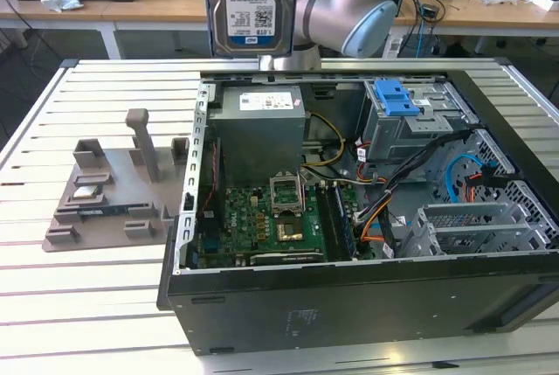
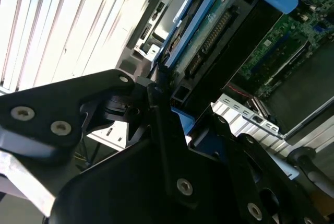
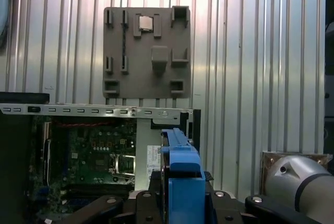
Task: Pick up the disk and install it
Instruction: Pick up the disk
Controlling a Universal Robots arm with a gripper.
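Observation:
The disk [image 1: 250,3] hangs upright high above the back left corner of the open computer case [image 1: 367,305], its white-and-blue label facing the exterior camera. Its upper part runs out of the picture there. In the first wrist view its bright blue carrier [image 3: 182,174] is seen edge-on, clamped in my gripper [image 3: 182,203], which is shut on it. The second wrist view shows the disk's underside and blue frame [image 2: 209,36] reaching out from my black fingers [image 2: 163,125], above the case interior.
Inside the case are a motherboard [image 1: 262,218], a grey power supply box [image 1: 260,126], a drive cage with a blue latch piece [image 1: 396,98] and loose cables. A grey fixture plate [image 1: 109,191] lies on the slatted table at the exterior view's left. The arm's base and shoulder stand behind the case.

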